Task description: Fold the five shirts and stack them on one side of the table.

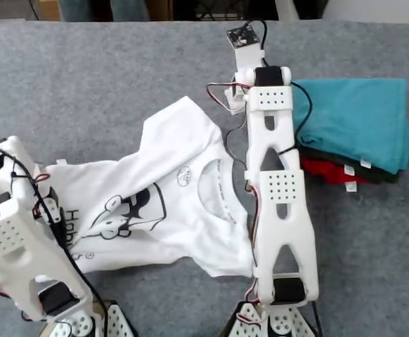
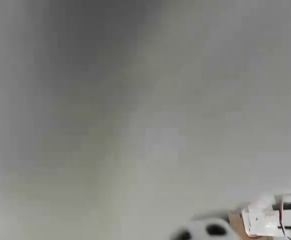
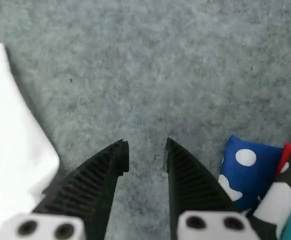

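A white shirt (image 1: 155, 203) with a black cartoon print lies spread and rumpled on the grey table (image 1: 85, 70), left of centre. At the right, a folded teal shirt (image 1: 355, 123) tops a stack, with a dark one and a red one (image 1: 331, 172) showing under it. My right arm (image 1: 275, 189) stretches up the middle between shirt and stack. My right gripper (image 3: 145, 147) hovers open over bare felt with nothing between its fingers. The white shirt's edge (image 3: 10, 145) lies to one side of it and a blue dotted shirt (image 3: 245, 167) to the other. My left arm (image 1: 8, 232) sits at the near left by the shirt's hem.
The far left part of the table is bare grey felt. Both arm bases stand at the near edge. Wires run along the right arm and loop near the white shirt's collar (image 1: 222, 189).
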